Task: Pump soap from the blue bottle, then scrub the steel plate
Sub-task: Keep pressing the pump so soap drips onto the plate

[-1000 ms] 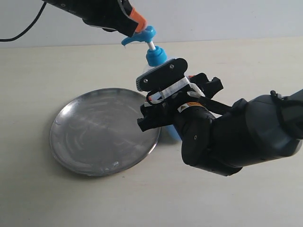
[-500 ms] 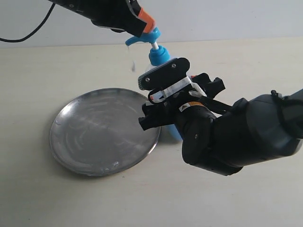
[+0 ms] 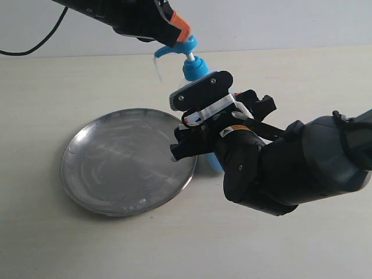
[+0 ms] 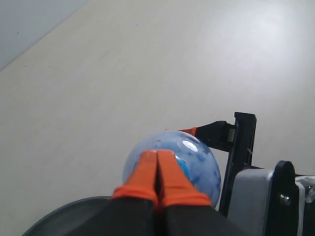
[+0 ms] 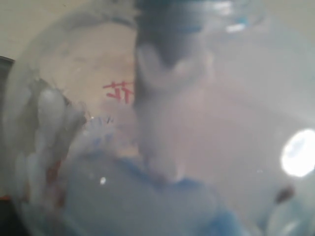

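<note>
**Left end effector**: orange fingertips pressed together with nothing between them. The tips rest on the pump head of the blue bottle.

**Right end effector**: jaws clamped on the bottle's body, one on each side. The bottle fills the right wrist view, blurred.

**Soap**: a thin pale strand hangs from the nozzle and has not yet parted from it.

**Risks, as judged:**
- The closed tips make a narrow contact on a rounded pump head. A push off centre could skid them off, and the stroke would be wasted.
- The strand is long and thin. Any twist or tilt of the bottle in the right grip would swing the nozzle. Soap could then land on the rim or on the bare surface.
- The bottle stands just beside the plate's rim, so a press that rocks it may nudge the plate.
- No scrubbing tool shows in any view, so how the scrub gets done cannot be told.

**Positions:**
- The steel plate lies flat on the surface. In the exterior view it sits left of and below the right end effector, its rim just beside the bottle's base.
- The nozzle points toward the plate and seems to be above the edge nearest the bottle.
- The left end effector is directly over the bottle, well above the plate.
</note>
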Robot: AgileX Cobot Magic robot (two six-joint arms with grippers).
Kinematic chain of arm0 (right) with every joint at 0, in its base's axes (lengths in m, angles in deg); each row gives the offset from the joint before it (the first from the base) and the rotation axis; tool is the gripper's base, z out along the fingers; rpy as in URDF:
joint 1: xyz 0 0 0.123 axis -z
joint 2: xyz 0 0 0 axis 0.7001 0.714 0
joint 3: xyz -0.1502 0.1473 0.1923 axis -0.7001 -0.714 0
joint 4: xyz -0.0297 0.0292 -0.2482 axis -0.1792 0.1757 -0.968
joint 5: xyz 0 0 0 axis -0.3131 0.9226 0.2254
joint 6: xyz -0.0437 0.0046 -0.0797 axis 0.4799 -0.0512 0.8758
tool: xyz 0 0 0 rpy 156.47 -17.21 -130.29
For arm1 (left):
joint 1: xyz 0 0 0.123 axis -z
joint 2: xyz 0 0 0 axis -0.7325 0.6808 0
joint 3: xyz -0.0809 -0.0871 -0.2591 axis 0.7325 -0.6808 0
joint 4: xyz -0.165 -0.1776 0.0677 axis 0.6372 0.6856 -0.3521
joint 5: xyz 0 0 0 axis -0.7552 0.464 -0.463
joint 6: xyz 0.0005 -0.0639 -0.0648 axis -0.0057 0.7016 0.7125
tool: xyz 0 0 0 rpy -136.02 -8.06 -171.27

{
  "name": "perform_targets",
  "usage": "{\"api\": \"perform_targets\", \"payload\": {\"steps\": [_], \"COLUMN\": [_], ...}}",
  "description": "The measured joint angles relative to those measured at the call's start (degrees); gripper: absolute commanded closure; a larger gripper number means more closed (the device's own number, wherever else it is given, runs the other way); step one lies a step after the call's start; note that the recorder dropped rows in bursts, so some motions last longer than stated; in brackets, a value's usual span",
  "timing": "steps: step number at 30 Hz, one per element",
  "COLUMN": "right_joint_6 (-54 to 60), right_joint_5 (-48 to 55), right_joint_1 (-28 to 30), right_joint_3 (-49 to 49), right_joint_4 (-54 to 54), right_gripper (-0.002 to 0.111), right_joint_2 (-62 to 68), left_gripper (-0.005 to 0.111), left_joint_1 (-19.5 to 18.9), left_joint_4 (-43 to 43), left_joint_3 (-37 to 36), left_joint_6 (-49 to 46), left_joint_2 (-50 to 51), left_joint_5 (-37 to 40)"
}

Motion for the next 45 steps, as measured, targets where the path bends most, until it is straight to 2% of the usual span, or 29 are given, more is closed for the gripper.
{"api": "perform_targets", "payload": {"steps": [22, 45], "right_joint_6": [0.1, 0.1], "right_joint_5": [0.0, -0.1], "right_joint_1": [0.0, 0.0], "right_joint_3": [0.0, 0.0], "right_joint_4": [0.1, 0.5], "right_gripper": [0.108, 0.108], "right_joint_2": [0.0, 0.0], "left_gripper": [0.107, 0.107], "left_joint_1": [0.2, 0.2], "left_joint_4": [1.7, 7.2], "left_joint_3": [-1.2, -4.0], "left_joint_6": [0.0, -2.8], "left_joint_2": [0.0, 0.1], "left_joint_5": [-1.6, -4.2]}}
